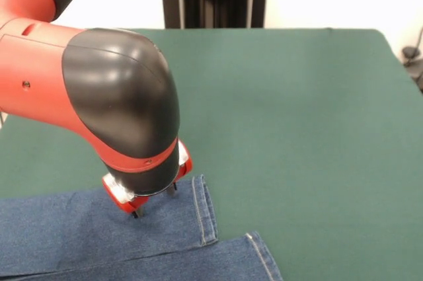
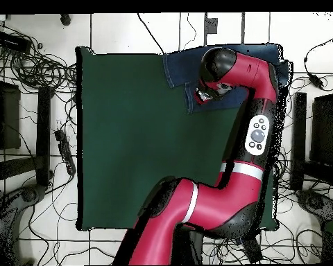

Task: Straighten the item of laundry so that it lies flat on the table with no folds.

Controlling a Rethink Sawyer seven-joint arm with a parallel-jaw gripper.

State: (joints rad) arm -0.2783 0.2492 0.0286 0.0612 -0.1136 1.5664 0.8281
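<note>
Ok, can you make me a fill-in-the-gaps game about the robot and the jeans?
1. The jeans are made of blue ____.
2. The table is covered in dark ____ cloth.
3. The gripper hangs right above the ____.
4. In the front view, the hems of the two ____ point to the right.

Missing words: denim; green; jeans; legs

1. We see tangled black cables [image 2: 30, 66] sprawling over the pale tiled floor [image 2: 114, 31] at left.
2. We note dark equipment racks [image 2: 6, 118] flanking both sides.
</note>
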